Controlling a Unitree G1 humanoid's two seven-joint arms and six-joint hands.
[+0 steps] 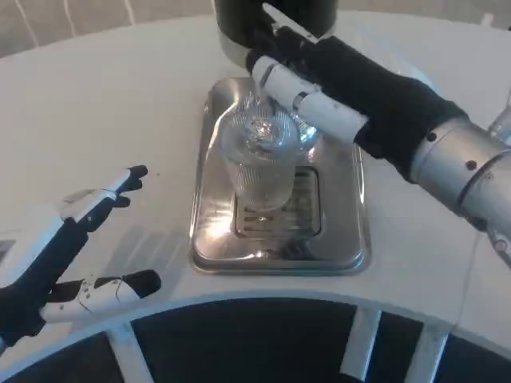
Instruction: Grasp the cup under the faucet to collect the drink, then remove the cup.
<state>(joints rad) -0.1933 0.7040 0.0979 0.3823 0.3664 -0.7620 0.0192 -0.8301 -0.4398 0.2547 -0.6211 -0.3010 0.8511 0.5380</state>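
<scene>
- Spreading across the whole head view is the white table (96,104); its curved front edge runs along the bottom, dark floor below it
- the silver drip tray (351,215) lies at the table's centre, a slotted grate in its middle; a black dispenser body (239,20) rises just behind it at the top edge
- the right hand (319,76) reaches in from the right on its silver forearm; its fingers (279,80) are up at the black dispenser, above and behind the cup
- the left hand (72,247) is held above the table at the left, well apart from the tray; fingers spread, holding nothing
- the clear ribbed cup (259,163) stands upright on the grate
</scene>
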